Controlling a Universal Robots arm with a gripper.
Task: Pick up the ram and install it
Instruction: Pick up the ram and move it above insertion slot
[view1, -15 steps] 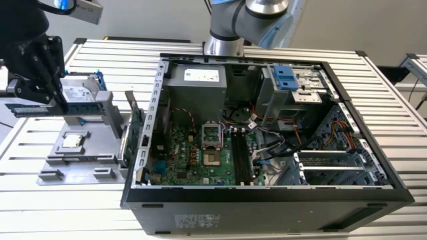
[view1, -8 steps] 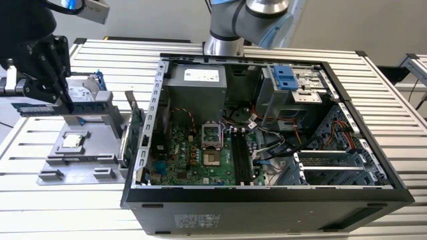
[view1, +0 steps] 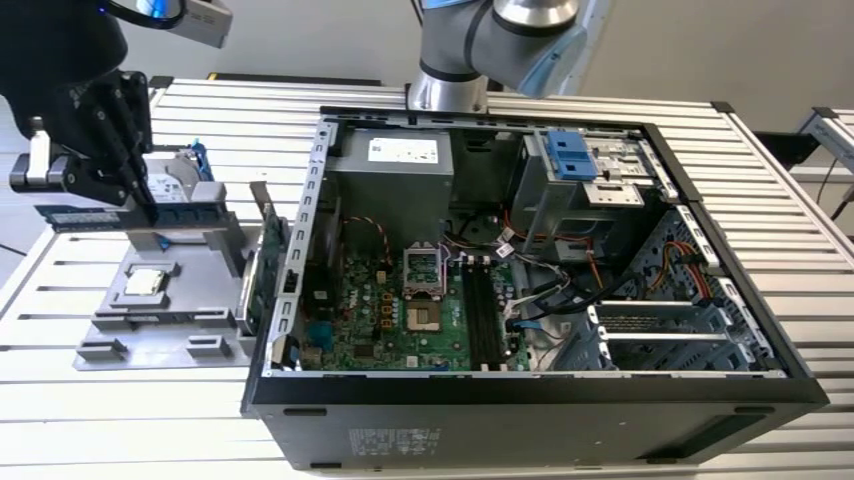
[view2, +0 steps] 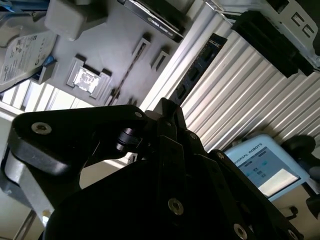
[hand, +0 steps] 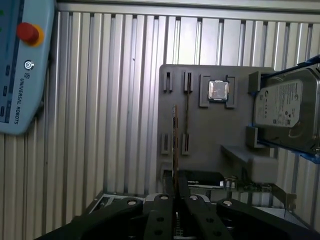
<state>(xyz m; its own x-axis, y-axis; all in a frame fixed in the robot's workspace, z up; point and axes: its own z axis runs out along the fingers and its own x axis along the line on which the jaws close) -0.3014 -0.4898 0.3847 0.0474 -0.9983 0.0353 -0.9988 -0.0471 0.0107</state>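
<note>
Above tray (view1: 174, 312), end effector (view1: 138, 208) w/ ram (view1: 74, 214) gripped

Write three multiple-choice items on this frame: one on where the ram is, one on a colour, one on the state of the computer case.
1. Where is the ram?
A. Seated in a motherboard slot.
B. In the gripper, over the grey fixture, outside the case.
C. Lying flat on the case floor.

2. What colour is the frame round the hard drive?
A. Blue.
B. Red.
C. Yellow.

3. How does the case stand?
A. Closed all round.
B. Turned upside down.
C. With its side open.

Answers:
1 B: the gripper is shut on the ram at the exterior view's left, beside the case.
2 A: a blue strip runs along the drive's edge in the first wrist view.
3 C: the motherboard shows inside the open case.
</note>
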